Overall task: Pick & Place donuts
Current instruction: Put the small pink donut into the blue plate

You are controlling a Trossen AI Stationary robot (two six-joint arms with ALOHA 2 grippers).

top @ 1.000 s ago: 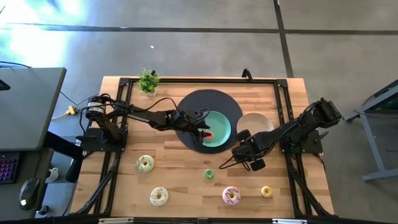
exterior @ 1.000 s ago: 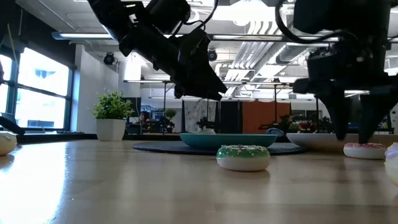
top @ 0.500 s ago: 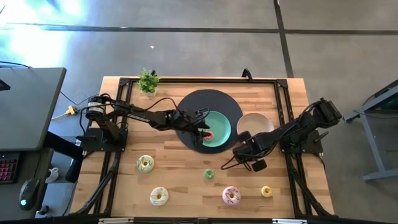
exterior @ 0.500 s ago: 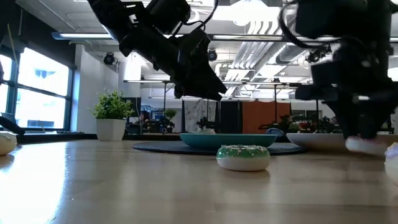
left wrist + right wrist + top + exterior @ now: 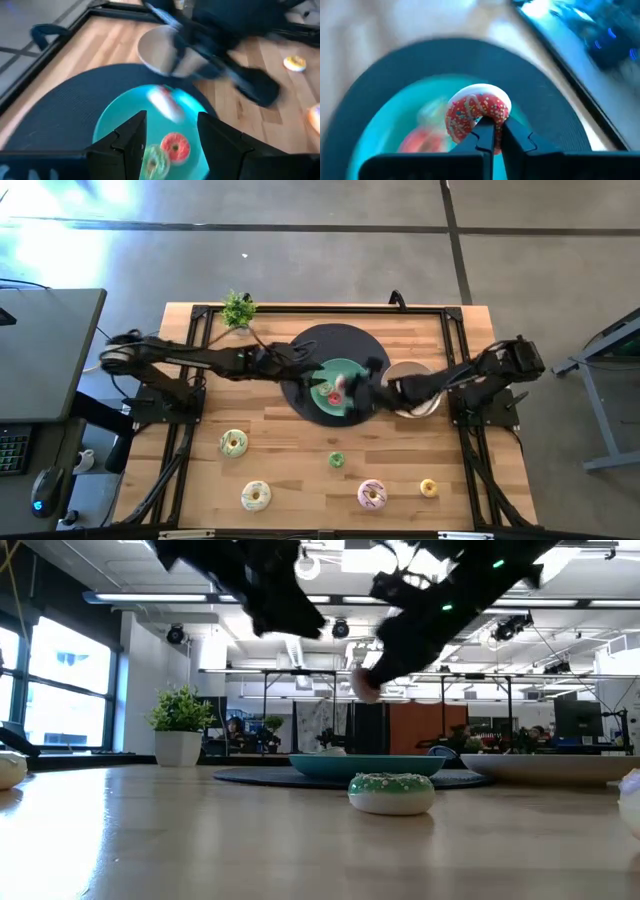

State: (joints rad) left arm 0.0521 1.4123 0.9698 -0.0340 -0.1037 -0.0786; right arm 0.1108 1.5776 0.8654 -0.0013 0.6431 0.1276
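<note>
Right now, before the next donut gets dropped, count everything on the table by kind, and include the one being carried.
Donuts: 8 (5 loose, 2 plated, 1 in the right end effector)
Plate: 1
Bowl: 1
Mat: 1
Plant: 1
Total: 12

Bright, even daylight floods the pale wooden table [image 5: 280, 480], with strong glare on the grey concrete floor beyond its far left corner. At table height, ceiling strip lights and windows backlight both arms into black silhouettes. Motion blur smears the right gripper [image 5: 352, 383] and both wrist views; the red sprinkled donut [image 5: 477, 115] it pinches stays fairly sharp.
</note>
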